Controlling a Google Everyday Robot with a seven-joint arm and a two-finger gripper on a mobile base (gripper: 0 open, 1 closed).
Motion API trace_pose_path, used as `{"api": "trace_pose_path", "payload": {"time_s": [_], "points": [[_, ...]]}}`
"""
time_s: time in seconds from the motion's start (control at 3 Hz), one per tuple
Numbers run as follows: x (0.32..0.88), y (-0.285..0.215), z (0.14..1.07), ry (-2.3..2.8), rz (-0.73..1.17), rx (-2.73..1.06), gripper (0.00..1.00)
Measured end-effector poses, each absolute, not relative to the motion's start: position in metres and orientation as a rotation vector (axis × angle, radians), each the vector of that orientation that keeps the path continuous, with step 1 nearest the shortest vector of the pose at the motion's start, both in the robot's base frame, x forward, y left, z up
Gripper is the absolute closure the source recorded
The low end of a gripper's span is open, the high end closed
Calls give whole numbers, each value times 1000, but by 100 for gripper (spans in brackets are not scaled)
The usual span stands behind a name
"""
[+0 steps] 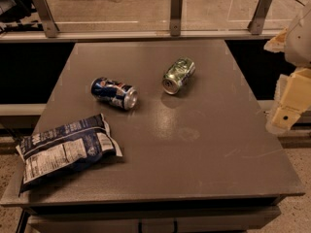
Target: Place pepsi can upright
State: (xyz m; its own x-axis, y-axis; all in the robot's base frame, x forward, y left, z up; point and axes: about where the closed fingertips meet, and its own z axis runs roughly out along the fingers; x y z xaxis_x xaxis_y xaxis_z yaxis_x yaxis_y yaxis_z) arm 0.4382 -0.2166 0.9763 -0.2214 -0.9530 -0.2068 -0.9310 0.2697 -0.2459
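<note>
there, pepsi can point(114, 93) lies near green can point(178, 75); end effector point(286, 113) far right.

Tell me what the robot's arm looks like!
Only a bit shows, at the right edge beside the table. The arm is white and rounded on top. The gripper below it is cream and blocky, with a small dark round hole. I see no cables or writing.

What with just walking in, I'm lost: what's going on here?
Nothing is being handled yet. The robot's gripper hangs at the far right, beside the table, touching nothing. The pepsi can lies on its side left of centre, not yet stood upright. A green-silver can also lies on its side, and a snack bag sits front left.
</note>
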Motion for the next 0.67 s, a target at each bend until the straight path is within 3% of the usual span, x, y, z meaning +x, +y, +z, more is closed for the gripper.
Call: {"api": "trace_pose_path", "payload": {"time_s": [0.33,0.67], "points": [[438,-217,976,2231,-99,-1724,0],[459,-182,969,2223,-42,-1758,0]]}}
